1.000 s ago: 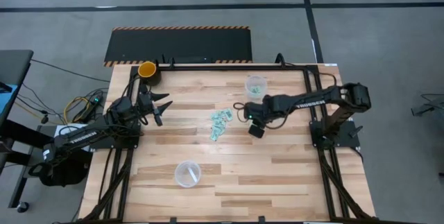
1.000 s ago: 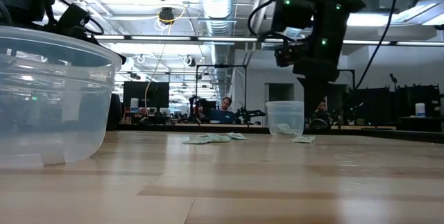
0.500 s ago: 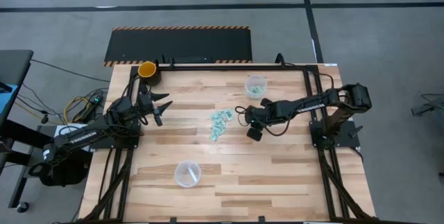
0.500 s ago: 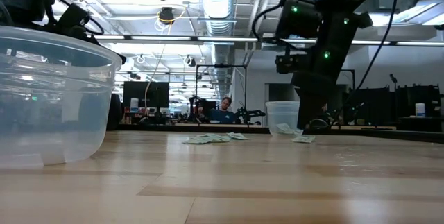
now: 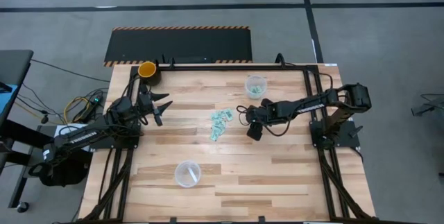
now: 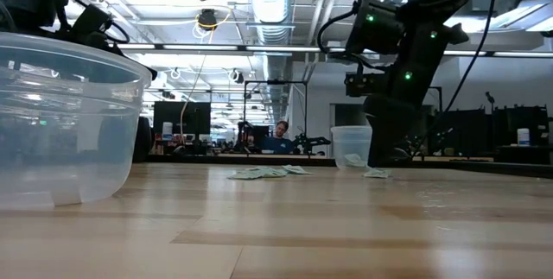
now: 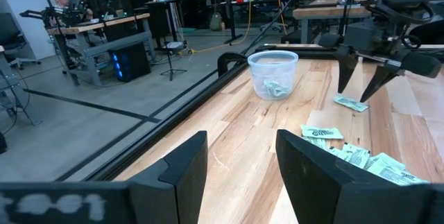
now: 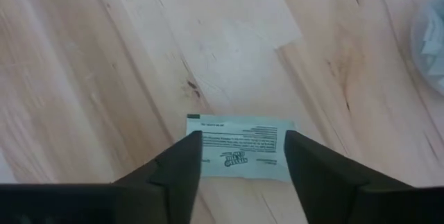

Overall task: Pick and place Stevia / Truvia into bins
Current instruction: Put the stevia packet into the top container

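A pile of mint-green and white Stevia packets (image 5: 220,123) lies flat mid-table. One single packet (image 8: 239,148) lies flat on the wood beside the pile and also shows in the left wrist view (image 7: 350,102). My right gripper (image 5: 252,121) is open and points down at the single packet, with one finger on each side and low over the table (image 7: 361,89). Whether its tips touch the packet I cannot tell. One clear bin (image 5: 256,85) at the far side holds some packets. The other clear bin (image 5: 187,173) stands near the front. My left gripper (image 5: 161,107) is open and empty at the left.
A yellow-orange cup (image 5: 147,70) stands at the far left corner. Black rails (image 5: 229,64) run along the table's far edge and sides. Bare wood lies between the pile and the near bin. People sit at desks in the room beyond.
My right gripper has gone down toward the table over the single packet and shifted a little toward the near edge, its arm tipping lower. Its fingers have opened wider. The packets and bins have not moved.
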{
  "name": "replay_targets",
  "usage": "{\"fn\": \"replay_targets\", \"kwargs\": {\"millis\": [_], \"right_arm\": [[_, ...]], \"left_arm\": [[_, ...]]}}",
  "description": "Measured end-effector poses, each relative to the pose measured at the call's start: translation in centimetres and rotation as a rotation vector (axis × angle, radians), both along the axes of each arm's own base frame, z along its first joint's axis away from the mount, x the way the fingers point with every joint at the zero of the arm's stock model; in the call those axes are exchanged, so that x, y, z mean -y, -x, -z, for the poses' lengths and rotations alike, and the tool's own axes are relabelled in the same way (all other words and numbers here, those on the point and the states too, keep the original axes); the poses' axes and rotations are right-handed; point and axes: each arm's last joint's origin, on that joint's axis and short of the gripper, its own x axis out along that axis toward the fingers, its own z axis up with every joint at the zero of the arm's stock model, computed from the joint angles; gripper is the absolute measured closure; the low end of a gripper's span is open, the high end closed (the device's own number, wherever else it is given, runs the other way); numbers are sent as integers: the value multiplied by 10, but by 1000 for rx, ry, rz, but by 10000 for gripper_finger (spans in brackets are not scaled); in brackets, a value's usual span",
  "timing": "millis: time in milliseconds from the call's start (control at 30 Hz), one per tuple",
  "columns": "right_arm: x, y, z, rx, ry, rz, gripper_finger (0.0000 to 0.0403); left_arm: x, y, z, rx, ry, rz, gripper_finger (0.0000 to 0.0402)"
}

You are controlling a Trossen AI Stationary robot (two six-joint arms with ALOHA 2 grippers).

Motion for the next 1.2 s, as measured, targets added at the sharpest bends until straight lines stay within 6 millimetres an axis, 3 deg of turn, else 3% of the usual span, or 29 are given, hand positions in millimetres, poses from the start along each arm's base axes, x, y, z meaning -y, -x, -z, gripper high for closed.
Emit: {"fn": "replay_targets", "kwargs": {"millis": [200,567,700,1000,1200], "right_arm": [[3,0,2,-6,0,12,170],[7,-16,34,-30,-9,22,199],[2,-17,30,15,-21,-4,237],[-21,-15,4,115,-58,-165,391],[-23,-16,-7,165,29,-146,389]], "left_arm": [[0,0,0,0,0,0,239],[0,0,0,1,0,-1,239],[0,0,0,0,0,0,239],[0,0,0,0,0,2,239],[0,0,0,0,0,2,239]]}}
